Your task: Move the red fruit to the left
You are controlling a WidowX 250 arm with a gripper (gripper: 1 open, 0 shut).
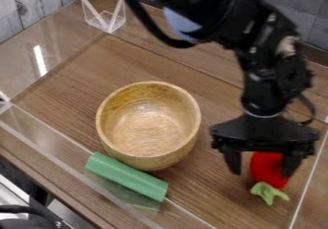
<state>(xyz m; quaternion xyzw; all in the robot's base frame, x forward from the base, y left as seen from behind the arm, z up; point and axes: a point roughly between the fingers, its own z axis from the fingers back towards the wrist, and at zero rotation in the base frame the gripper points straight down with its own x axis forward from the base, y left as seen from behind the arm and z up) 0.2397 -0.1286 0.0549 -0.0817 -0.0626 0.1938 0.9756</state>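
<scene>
The red fruit point(268, 169) lies on the wooden table at the right, its light green leafy stem point(269, 191) pointing toward the front. My gripper point(264, 164) points down over it, open, with a black finger on each side of the fruit. The fruit rests on the table between the fingers; I cannot tell whether the fingers touch it. The upper part of the fruit is hidden by the gripper body.
A wooden bowl point(149, 124) stands left of the gripper, mid-table. A long green block point(126, 177) lies in front of the bowl. Clear acrylic walls point(52, 137) edge the table, and a clear stand point(105, 15) sits at the far left corner.
</scene>
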